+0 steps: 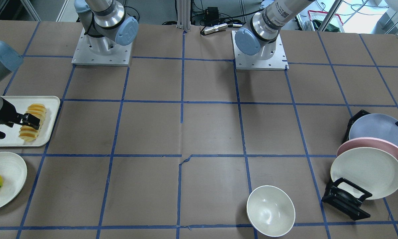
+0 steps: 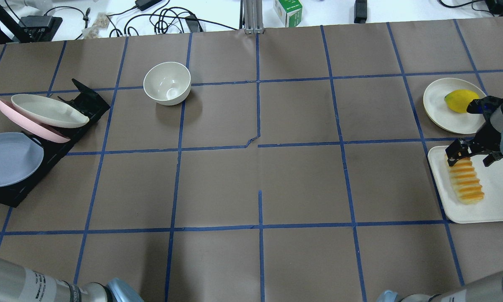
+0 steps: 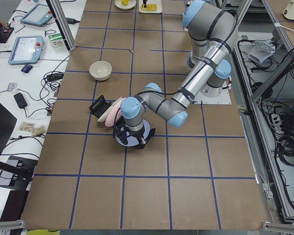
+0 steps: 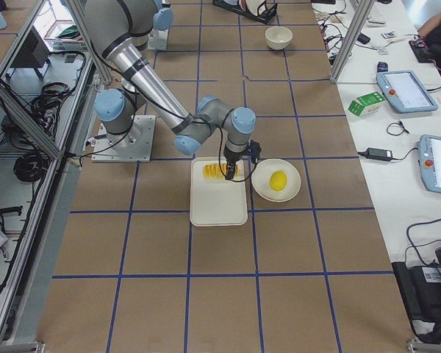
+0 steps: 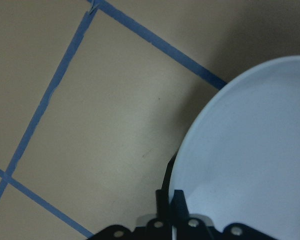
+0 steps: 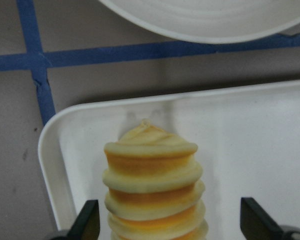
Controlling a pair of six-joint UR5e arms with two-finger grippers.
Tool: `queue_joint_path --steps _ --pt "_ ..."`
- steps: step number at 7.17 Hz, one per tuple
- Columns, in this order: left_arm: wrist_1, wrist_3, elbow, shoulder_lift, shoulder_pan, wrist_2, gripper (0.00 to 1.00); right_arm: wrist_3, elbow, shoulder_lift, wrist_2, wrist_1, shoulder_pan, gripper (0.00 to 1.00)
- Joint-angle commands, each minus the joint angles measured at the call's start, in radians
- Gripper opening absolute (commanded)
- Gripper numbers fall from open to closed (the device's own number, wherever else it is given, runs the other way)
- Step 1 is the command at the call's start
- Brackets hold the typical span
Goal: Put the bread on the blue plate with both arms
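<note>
Centre the bread [image 6: 150,170] inside your wide-open right hand [image 6: 172,222] (then squeeze gently); left hand [image 5: 170,197] pinches the blue plate [image 5: 250,150].

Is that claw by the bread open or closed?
Open: the right claw has its fingers wide apart, one on each side of the bread.
</note>
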Motion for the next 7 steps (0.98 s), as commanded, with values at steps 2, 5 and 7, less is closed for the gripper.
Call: queue_joint_path --steps 2,5,7 --pt "-0.085 0.004 0.027 0.036 -0.002 0.008 0.0 -0.011 -0.001 0.015 -0.004 0.014 -0.001 0.84" --pt "-0.209 0.098 0.04 0.128 0.023 0.072 0.0 0.001 -0.001 -0.035 0.005 0.133 -0.001 0.0" --pt "-0.38 0.065 0.026 0.244 0.011 0.078 0.0 0.0 -0.006 -0.106 0.002 0.222 0.005 0.0"
